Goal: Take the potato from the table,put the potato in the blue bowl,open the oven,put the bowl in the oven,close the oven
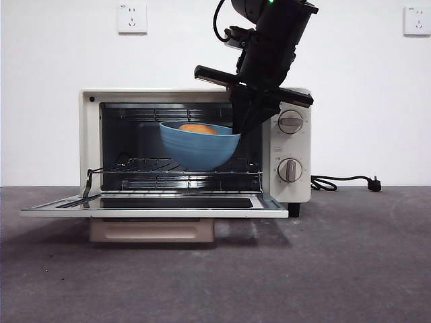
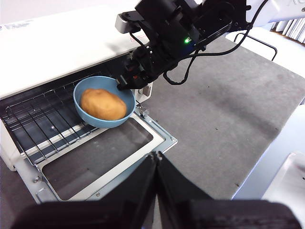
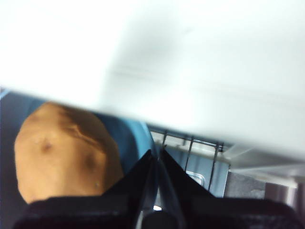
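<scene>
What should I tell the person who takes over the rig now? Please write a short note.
Right gripper: shut on the rim of the blue bowl, holding it tilted in the oven mouth above the rack.
Left gripper: shut, empty, waiting apart over the table.
Potato: in the bowl.
Done: potato in bowl, oven door open.
Left: set the bowl on the rack, release, pull back, close the door.

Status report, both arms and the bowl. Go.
Right end effector shut on blue bowl rim, bowl tilted above oven rack, potato inside. Left end effector shut, empty, waiting. Door open, nothing blocking.
</scene>
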`<move>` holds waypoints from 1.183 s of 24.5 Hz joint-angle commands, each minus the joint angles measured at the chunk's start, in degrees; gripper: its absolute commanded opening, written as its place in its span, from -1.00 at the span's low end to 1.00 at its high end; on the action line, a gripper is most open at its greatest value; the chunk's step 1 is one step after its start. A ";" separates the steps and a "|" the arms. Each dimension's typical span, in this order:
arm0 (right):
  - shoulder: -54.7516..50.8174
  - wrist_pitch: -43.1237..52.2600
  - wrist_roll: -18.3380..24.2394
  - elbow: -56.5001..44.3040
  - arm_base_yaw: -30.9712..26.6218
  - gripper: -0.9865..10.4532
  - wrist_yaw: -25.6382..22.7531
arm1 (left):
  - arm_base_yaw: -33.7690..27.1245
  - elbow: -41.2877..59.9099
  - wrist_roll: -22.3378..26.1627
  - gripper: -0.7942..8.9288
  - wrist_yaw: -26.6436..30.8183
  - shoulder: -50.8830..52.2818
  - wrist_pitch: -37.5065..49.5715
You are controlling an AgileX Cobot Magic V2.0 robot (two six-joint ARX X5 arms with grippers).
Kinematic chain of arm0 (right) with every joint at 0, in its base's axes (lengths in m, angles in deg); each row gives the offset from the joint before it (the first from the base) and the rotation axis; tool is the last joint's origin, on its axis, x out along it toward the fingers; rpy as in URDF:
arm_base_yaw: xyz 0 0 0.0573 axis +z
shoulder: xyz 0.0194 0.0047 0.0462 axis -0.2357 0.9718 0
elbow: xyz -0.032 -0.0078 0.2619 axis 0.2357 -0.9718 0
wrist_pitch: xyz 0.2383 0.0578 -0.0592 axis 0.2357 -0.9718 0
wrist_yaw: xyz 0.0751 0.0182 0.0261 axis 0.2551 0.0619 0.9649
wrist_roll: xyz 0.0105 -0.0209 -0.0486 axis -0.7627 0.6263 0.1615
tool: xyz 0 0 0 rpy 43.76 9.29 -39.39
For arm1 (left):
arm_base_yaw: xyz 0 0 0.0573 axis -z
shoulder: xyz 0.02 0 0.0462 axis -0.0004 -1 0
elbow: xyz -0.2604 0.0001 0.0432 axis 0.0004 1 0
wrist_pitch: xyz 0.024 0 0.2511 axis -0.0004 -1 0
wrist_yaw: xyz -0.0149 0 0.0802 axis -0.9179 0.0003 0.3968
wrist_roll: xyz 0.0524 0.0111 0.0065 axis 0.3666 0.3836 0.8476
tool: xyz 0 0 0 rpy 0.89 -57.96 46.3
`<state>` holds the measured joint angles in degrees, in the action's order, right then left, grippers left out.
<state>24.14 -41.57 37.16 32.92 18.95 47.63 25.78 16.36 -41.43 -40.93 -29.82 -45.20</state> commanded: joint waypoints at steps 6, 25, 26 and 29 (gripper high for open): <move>0.72 1.53 -2.43 0.09 -2.16 -0.85 -0.55 | 0.11 -0.07 0.94 -0.85 0.02 0.17 -0.07; 0.70 0.74 -2.49 0.09 -3.04 -0.53 -0.09 | 0.11 -0.07 0.98 -0.85 0.07 0.17 -1.40; 0.66 0.92 -2.47 0.09 -2.93 -0.53 -0.15 | 0.11 -0.07 1.14 -0.85 0.07 0.17 -1.40; -0.20 0.85 -2.45 0.09 -2.91 -0.53 -0.24 | 0.11 -0.07 1.16 -0.85 0.13 0.17 -1.38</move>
<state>24.10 -41.92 35.02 32.98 16.19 48.13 25.78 16.36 -40.99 -40.93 -29.82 -46.75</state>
